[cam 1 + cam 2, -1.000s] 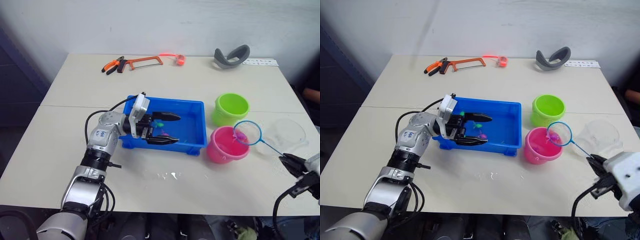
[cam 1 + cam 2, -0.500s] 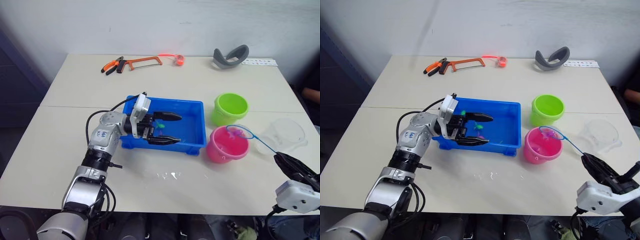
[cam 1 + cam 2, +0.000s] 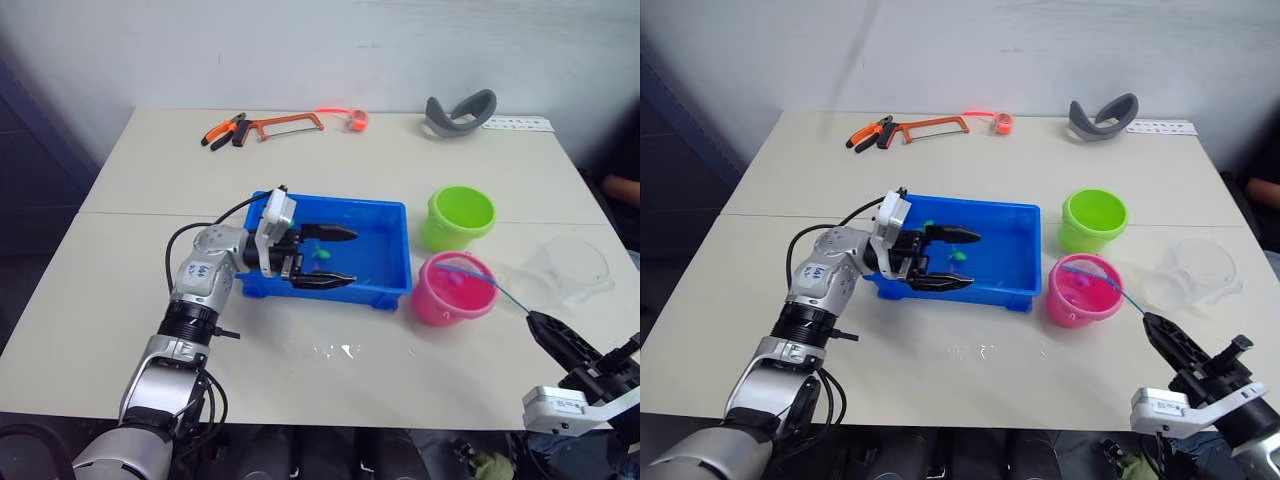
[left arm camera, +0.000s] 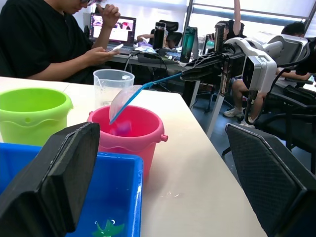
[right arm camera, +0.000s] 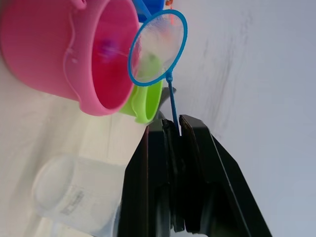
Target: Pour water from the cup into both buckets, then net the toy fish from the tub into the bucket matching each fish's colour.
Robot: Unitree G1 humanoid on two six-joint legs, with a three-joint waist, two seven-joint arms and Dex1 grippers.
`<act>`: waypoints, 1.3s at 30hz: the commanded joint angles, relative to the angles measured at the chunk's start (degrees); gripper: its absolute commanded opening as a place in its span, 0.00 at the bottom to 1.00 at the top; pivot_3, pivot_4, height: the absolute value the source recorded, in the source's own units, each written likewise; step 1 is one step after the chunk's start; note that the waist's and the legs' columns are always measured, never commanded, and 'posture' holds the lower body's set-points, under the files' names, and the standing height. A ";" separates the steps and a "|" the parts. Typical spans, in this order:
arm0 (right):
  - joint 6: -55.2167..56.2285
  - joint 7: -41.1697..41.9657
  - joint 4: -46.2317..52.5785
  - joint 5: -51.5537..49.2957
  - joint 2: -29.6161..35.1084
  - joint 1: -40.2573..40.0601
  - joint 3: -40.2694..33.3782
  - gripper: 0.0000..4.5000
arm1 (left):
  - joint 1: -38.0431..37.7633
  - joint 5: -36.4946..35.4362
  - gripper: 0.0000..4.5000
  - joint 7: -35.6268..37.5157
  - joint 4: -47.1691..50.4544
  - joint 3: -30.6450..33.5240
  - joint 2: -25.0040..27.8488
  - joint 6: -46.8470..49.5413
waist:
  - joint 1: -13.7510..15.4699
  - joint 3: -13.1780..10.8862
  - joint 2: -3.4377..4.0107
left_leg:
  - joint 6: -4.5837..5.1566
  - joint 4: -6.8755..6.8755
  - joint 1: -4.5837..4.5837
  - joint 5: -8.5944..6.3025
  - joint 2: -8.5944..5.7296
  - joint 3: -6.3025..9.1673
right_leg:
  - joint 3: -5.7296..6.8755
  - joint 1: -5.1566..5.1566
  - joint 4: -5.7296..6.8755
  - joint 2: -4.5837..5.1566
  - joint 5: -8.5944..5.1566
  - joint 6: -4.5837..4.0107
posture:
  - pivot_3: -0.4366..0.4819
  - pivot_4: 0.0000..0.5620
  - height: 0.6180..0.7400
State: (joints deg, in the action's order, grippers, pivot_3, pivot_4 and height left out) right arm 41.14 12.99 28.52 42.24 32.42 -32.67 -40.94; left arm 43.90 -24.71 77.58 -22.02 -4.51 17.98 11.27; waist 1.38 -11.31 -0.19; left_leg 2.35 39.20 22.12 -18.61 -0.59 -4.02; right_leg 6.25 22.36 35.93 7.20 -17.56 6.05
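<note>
We judged the main risk to be the fish landing beside the pink bucket (image 3: 455, 290), since the net (image 5: 157, 47), pinched by its thin handle between the pressed-together jaws of the right gripper (image 5: 173, 127), was tipped over the rim and could twist. The pink bucket stood near the table's right edge, just beside the blue tub (image 3: 392, 262), with the green bucket (image 3: 459, 217) behind it. The left gripper (image 3: 330, 257) hung spread over the tub, where at least 2 green fish (image 4: 109, 230) lay. The clear cup (image 3: 573, 269) stood by the right edge.
</note>
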 commanded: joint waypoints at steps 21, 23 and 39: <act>-84.91 4.75 11.52 -104.45 20.08 32.83 15.41 0.00 | -8.90 -3.54 0.98 -8.49 2.39 17.71 11.95 -3.51 | -1.09 0.00 0.01 | -0.05 -0.01 -0.15 -0.03 0.24 0.46 | 0.38 -0.31 -0.10 0.31 -0.04 -0.18 | 0.48 0.27 1.00; -91.74 1.56 8.78 -109.66 22.09 40.14 20.20 0.00 | -11.20 -3.19 0.98 -9.74 2.92 19.31 13.77 -4.26 | -1.12 -0.01 0.00 | -0.05 0.03 -0.08 -0.03 0.23 0.51 | 0.47 -0.32 -0.15 0.35 -0.04 -0.18 | 0.48 0.27 1.00; -103.36 6.38 -9.87 -89.19 10.34 75.38 53.76 0.00 | -26.85 -5.85 0.98 -16.62 17.37 24.67 18.76 -1.11 | -1.49 0.01 -0.03 | -0.04 0.02 0.26 -0.04 0.17 0.31 | 0.50 0.06 -0.10 0.39 -0.03 -0.16 | 0.48 0.27 1.00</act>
State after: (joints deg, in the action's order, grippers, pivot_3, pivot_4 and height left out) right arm -63.90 16.20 18.75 -52.34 42.12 40.53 9.69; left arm 17.59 -29.46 61.93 -7.61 18.68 35.80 10.52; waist -0.11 -11.30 -0.22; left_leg 2.32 39.22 22.39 -18.64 -0.42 -3.72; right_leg 6.74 22.44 35.85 7.58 -17.59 5.90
